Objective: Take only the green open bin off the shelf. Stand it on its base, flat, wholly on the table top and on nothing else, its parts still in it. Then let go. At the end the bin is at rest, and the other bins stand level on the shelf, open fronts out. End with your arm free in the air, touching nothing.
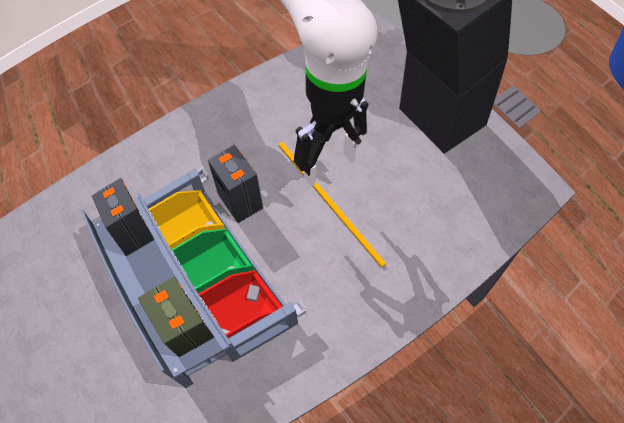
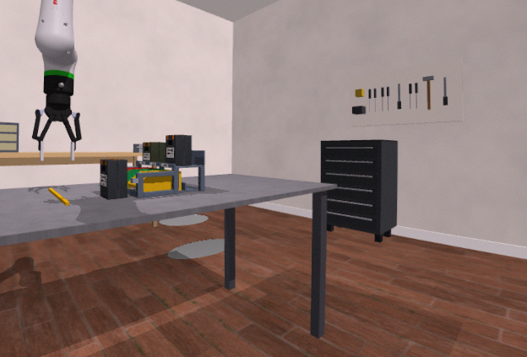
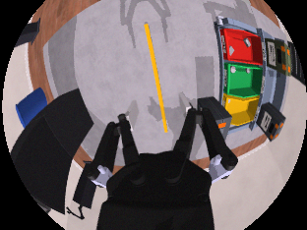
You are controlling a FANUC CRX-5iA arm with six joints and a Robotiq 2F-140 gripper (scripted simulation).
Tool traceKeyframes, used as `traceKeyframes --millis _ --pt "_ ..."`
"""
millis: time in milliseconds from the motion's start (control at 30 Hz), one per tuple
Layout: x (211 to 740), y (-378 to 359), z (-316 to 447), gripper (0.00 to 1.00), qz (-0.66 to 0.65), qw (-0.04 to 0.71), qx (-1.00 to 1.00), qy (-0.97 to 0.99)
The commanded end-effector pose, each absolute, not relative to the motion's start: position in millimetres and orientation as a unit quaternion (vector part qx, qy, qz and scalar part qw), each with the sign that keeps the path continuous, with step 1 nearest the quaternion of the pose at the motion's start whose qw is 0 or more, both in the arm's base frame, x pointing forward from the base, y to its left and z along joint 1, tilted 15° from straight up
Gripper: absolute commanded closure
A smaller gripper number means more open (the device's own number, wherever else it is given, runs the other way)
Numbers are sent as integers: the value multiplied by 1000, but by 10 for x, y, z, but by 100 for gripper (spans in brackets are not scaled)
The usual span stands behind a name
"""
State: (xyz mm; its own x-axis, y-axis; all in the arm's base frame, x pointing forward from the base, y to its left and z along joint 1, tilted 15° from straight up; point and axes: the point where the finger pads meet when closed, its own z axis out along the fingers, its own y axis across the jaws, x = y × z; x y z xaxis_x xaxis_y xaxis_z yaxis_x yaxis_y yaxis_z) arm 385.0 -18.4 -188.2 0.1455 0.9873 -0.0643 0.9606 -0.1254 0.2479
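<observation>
The green open bin (image 1: 216,257) sits in the middle of the grey shelf (image 1: 182,266), between a yellow bin (image 1: 184,216) and a red bin (image 1: 242,300). It also shows in the wrist view (image 3: 244,79). A small grey part (image 1: 253,292) lies in the red bin. My gripper (image 1: 333,159) hangs high above the table, to the right of the shelf and far from the bins, over the back end of a yellow bar (image 1: 333,206). Its fingers are open and empty (image 2: 57,154).
A dark case (image 1: 235,181) stands on the table beside the shelf. Another dark case (image 1: 120,215) and an olive case (image 1: 174,316) stand on the shelf behind the bins. The black robot pedestal (image 1: 453,63) stands at the table's back right.
</observation>
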Motion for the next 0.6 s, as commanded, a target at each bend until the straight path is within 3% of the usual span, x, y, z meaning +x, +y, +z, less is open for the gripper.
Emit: traceKeyframes --millis 0,567 --pt "3849 -186 -1882 43 72 108 746 653" --pt "3849 -186 -1882 43 72 108 746 653"
